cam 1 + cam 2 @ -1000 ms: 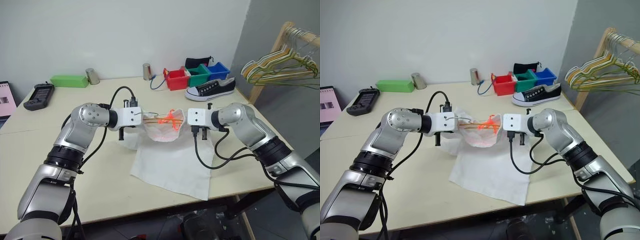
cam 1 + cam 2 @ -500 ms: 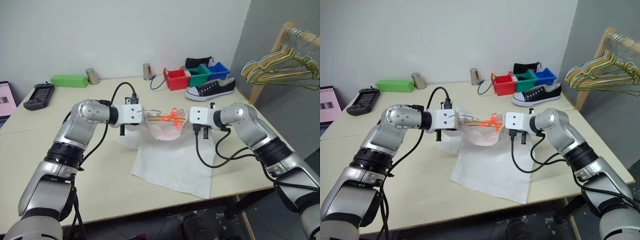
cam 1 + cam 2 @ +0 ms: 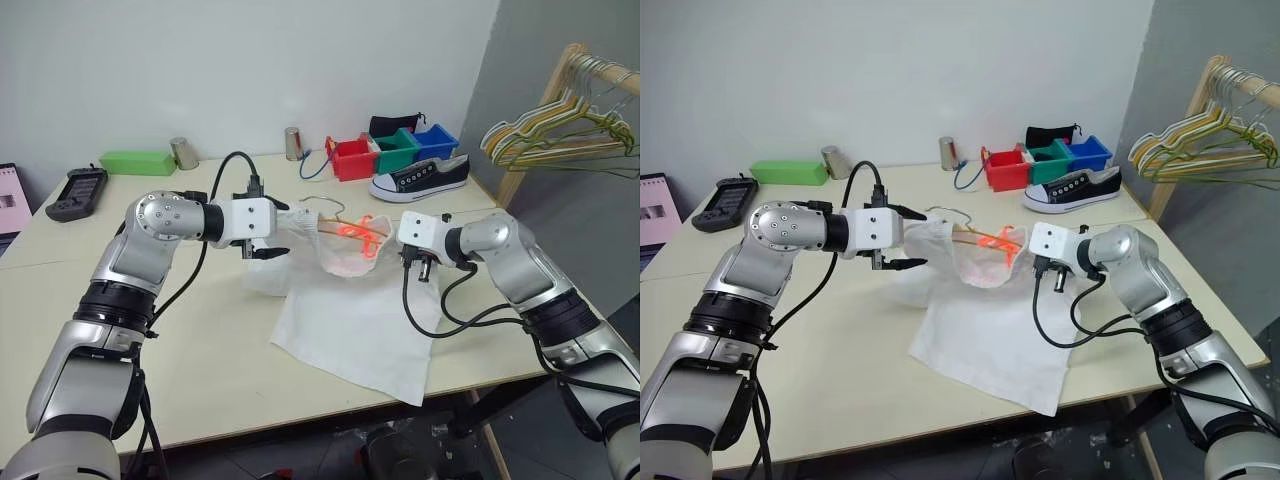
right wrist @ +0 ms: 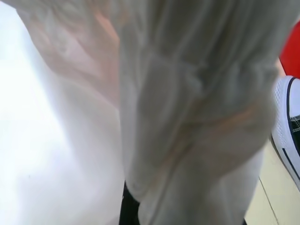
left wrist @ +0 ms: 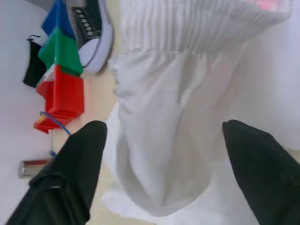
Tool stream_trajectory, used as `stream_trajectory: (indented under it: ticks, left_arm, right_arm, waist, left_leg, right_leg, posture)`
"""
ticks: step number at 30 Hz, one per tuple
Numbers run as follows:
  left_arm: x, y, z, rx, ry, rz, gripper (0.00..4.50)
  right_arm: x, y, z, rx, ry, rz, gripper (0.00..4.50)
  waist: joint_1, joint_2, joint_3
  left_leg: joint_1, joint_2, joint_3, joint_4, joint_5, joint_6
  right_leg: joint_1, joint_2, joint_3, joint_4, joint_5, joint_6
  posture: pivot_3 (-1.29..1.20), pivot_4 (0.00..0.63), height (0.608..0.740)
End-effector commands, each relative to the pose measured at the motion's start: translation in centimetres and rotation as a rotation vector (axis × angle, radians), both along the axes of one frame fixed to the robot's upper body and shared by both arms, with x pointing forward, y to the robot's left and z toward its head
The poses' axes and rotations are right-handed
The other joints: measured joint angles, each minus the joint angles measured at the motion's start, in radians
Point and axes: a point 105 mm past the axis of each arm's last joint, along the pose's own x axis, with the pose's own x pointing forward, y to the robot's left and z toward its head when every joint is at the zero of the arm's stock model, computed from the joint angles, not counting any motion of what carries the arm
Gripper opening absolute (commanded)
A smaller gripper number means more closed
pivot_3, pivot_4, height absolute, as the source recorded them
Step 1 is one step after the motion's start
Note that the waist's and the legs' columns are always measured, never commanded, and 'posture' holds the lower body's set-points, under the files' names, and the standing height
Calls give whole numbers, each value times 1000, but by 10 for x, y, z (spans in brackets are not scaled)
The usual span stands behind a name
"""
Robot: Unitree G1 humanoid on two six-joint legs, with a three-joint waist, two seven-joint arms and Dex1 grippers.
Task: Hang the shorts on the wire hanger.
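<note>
Now the shorts [image 3: 345, 300] hang from the clenched right gripper [image 3: 392, 238], beside the released left gripper [image 3: 908, 238].

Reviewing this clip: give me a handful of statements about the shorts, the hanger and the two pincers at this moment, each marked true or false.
1. The left pincer is open, its fingers spread beside the shorts. True.
2. The right pincer is open and clear of the fabric. False: it is shut on the shorts at the waistband.
3. The wire hanger sits at the lifted waistband, its hook poking out above the cloth. True.
4. The shorts hang wholly in the air. False: the lower part lies spread on the table.
5. The black-and-white shoe lies on top of the shorts. False: it sits apart, in front of the coloured bins.
</note>
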Motion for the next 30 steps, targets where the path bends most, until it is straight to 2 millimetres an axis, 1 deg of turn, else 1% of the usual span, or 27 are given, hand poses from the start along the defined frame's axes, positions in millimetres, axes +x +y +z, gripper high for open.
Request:
stream_trajectory:
  ticks: [1, 3, 4, 7, 10, 12, 13, 15, 19, 22, 24, 26, 29, 30]
  left_arm:
    - [-1, -5, 44, -131, -113, -23, 4494]
    - [-2, -3, 54, -182, -109, -14, 4494]
    - [-4, 1, 56, -191, -88, -8, 4494]
    - [-12, 11, 50, -181, -9, 0, 4494]
    - [-17, 8, 47, -244, 39, -2, 4494]
    - [-23, -6, 42, -312, 73, -35, 4494]
    - [-27, -18, 39, -350, 94, -63, 4494]
    - [-36, -46, 32, -428, 127, -120, 4494]
    - [-49, -91, 25, -561, 186, -186, 4494]
    - [-57, -123, 20, -648, 226, -226, 4494]
    - [-60, -140, 19, -688, 240, -242, 4494]
    - [-61, -153, 19, -720, 249, -249, 4494]
    - [-63, -177, 22, -785, 263, -274, 4494]
    - [-64, -182, 24, -801, 265, -278, 4494]
  right_arm:
    - [-1, -7, 14, 76, -24, -46, 0]
    - [-2, -14, 11, 126, 3, -104, 0]
    - [-3, -18, 9, 165, 23, -142, 0]
    - [-14, -31, 4, 255, 75, -239, 0]
    - [-31, -49, -6, 279, 108, -326, 0]
    - [-43, -64, -15, 301, 141, -408, 0]
    - [-48, -71, -18, 326, 155, -458, 0]
    - [-54, -87, -18, 407, 164, -584, 0]
    - [-63, -115, -16, 524, 151, -796, 0]
    - [-75, -134, -16, 616, 137, -952, 0]
    - [-82, -152, -17, 658, 111, -1074, 0]
    - [-88, -168, -18, 673, 82, -1173, 0]
    - [-100, -196, -19, 660, 9, -1334, 0]
    - [-101, -201, -18, 655, -13, -1362, 0]
  waist:
    - [0, 0, 0]
    - [-1, 0, 0]
    - [-1, 0, 0]
    - [-3, 0, 0]
    - [-3, 0, 0]
    - [-2, 0, 0]
    - [1, -1, -1]
    - [3, -1, -1]
    - [-11, -1, -1]
    - [-33, 1, -4]
    - [-57, 2, -6]
    - [-82, 3, -6]
    - [-125, 4, -6]
    - [-140, 4, -6]
  left_leg:
    - [0, 0, 0, 0, 0, 0]
    - [0, 0, 0, 0, 0, 0]
    - [0, 0, 0, 0, 0, 0]
    - [0, 0, 0, 0, 0, 0]
    - [0, 0, 0, 0, 0, 0]
    - [0, 0, 0, 0, 0, 0]
    - [0, 0, 0, 0, 0, 0]
    - [0, 0, 0, 1, 0, 0]
    - [0, -1, 1, 4, 0, 0]
    - [0, -1, 1, 4, 0, 0]
    - [1, -1, 1, 4, 0, 0]
    - [1, -1, 2, 4, 0, 0]
    - [1, -1, 4, 4, 0, 0]
    - [1, -1, 4, 4, 0, 0]
  right_leg:
    - [0, 0, 0, 0, 0, 0]
    - [0, 0, 0, 0, 0, 0]
    - [0, 0, 0, 0, 0, 0]
    - [0, 0, 0, 0, 0, 0]
    - [0, 0, 0, 0, 0, 0]
    - [0, 0, 0, 0, 0, 0]
    - [1, 0, 0, 0, 0, 0]
    - [2, 0, 0, 0, 0, 0]
    - [2, -1, 2, -1, 2, 3]
    - [3, -1, 1, -1, 2, 3]
    - [4, -1, 1, -1, 1, 3]
    - [4, -1, 2, -1, 1, 3]
    - [4, -1, 2, -2, 1, 3]
    - [4, -1, 3, -2, 1, 3]
  posture:
    - [-317, 8, 740]
    - [-321, 3, 740]
    - [-321, 3, 740]
    - [-330, 4, 740]
    - [-353, 7, 740]
    - [-359, 6, 740]
    - [-368, 6, 740]
    - [-395, 8, 740]
    - [-448, 14, 740]
    - [-477, 15, 740]
    - [-492, 17, 740]
    - [-524, 22, 740]
    - [-553, 25, 740]
    - [-557, 25, 740]
